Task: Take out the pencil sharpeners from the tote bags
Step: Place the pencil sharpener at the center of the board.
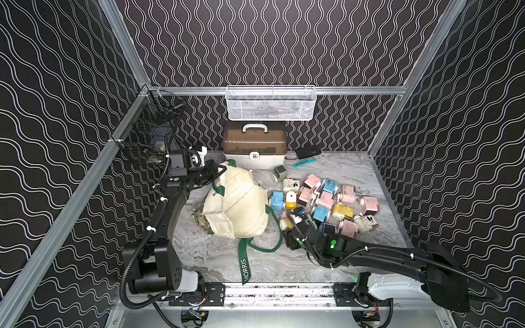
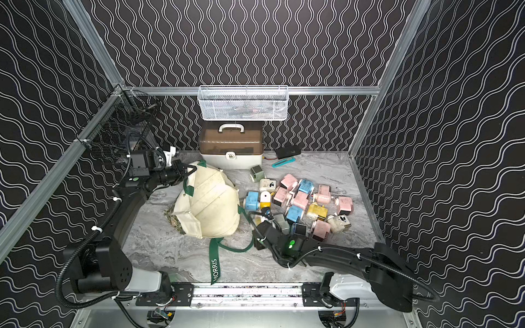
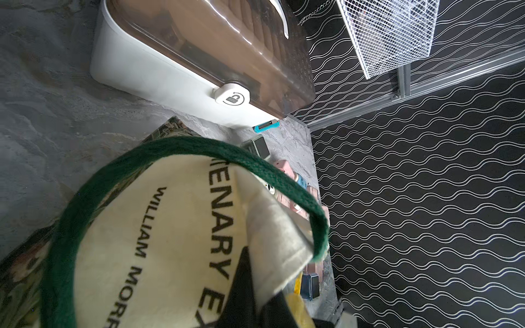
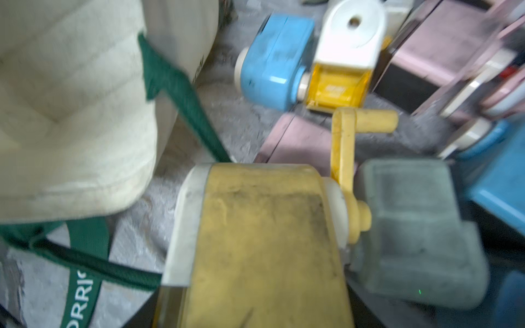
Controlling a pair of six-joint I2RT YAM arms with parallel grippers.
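The cream tote bag (image 1: 241,204) lies bulging at the table's middle, and its green "MORRIS" strap (image 1: 245,267) trails toward the front rail. My left gripper (image 1: 221,170) is at the bag's far-left top, shut on a fold of the canvas rim (image 3: 272,235) beside the green strap. A heap of pink, blue, yellow and cream pencil sharpeners (image 1: 326,198) lies right of the bag. My right gripper (image 1: 291,224) is low at the heap's near-left edge, shut on a yellow pencil sharpener (image 4: 264,241) with a crank handle. The bag's inside is hidden.
A white-and-brown case (image 1: 254,144) stands behind the bag under a white mesh basket (image 1: 270,103). A black wire basket (image 1: 147,133) hangs at the left wall. A teal stick tool (image 1: 304,162) and a black device (image 1: 308,152) lie at the back right.
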